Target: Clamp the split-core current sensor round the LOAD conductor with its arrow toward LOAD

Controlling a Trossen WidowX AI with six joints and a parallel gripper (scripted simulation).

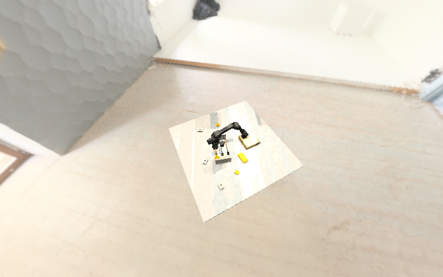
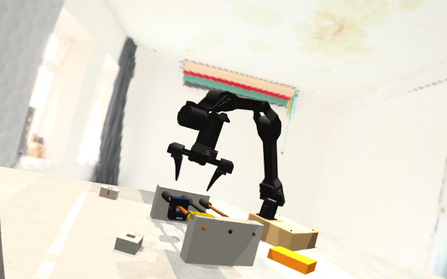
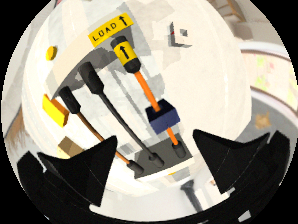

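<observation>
The navy sensor sits round the orange LOAD conductor, nearer the panel away from the marker. It looks like a closed ring, with no gap visible; its latch cannot be made out. A small red mark shows on its side in the exterior view, but the arrow's direction cannot be read. The yellow LOAD marker lies on top of the near panel, and a yellow sleeve with an arrow is on the conductor's end. My gripper is wide open and empty, above the conductors and clear of the sensor.
Two grey panels hold the conductors; a black one and a thinner orange-brown one run beside LOAD. Pale blocks, a yellow bar and yellow discs stand around. The arm's base is wooden.
</observation>
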